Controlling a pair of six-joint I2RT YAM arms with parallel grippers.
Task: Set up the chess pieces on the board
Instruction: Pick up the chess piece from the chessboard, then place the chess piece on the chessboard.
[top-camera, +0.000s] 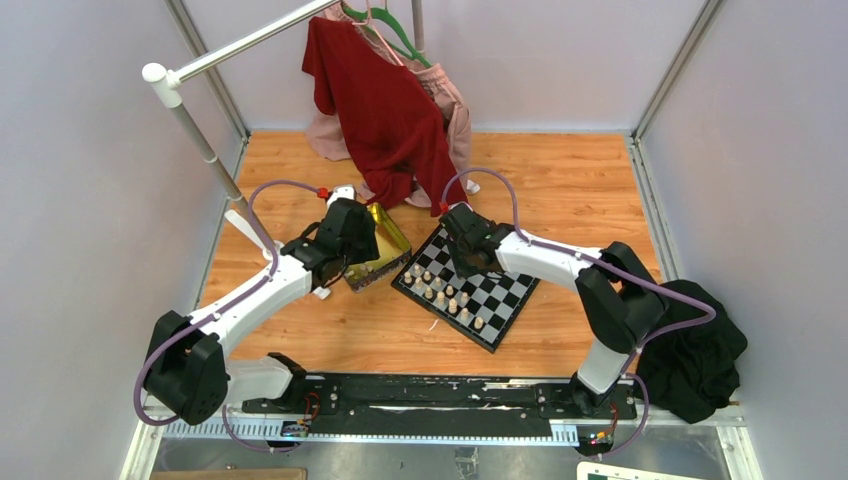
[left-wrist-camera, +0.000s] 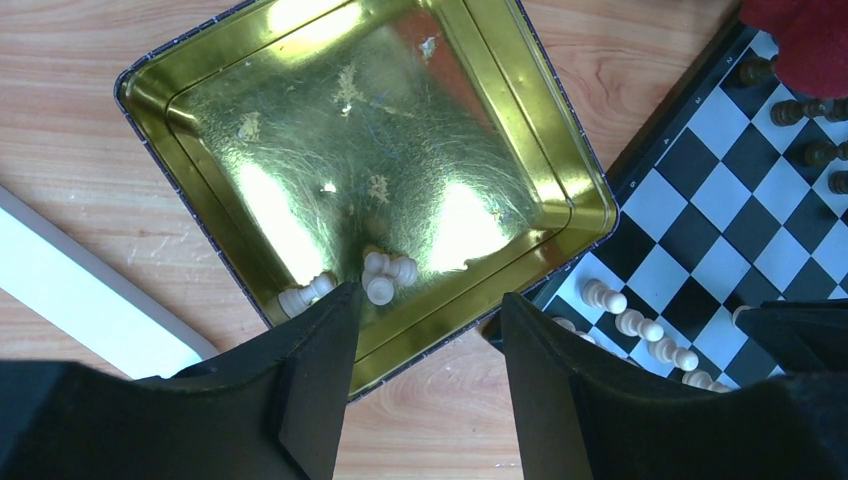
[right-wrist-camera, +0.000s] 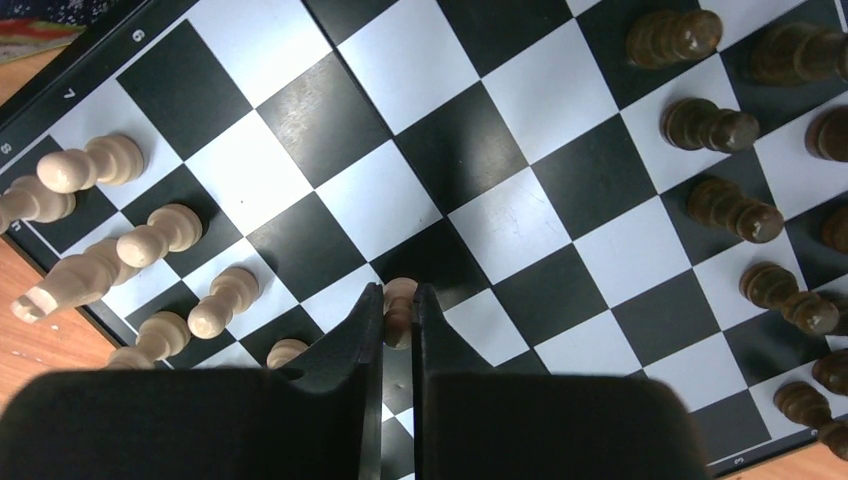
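The board (top-camera: 500, 300) lies on the wooden table right of a gold tin (top-camera: 385, 250). My right gripper (right-wrist-camera: 398, 292) is shut on a light pawn (right-wrist-camera: 400, 312) standing on a board (right-wrist-camera: 400, 60) square. More light chess pieces (right-wrist-camera: 150, 235) stand along the left edge and dark ones (right-wrist-camera: 735, 210) along the right. My left gripper (left-wrist-camera: 428, 298) hangs open over the near rim of the tin (left-wrist-camera: 200, 110), with nothing between its fingers. Three light pieces (left-wrist-camera: 382, 275) lie in the tin just beyond its fingertips.
A red garment (top-camera: 380, 100) hangs from a white rack pole (top-camera: 190, 120) and reaches down behind the tin and the board. A black cloth (top-camera: 700, 360) lies by the right arm's base. A white strip (left-wrist-camera: 90, 290) lies left of the tin.
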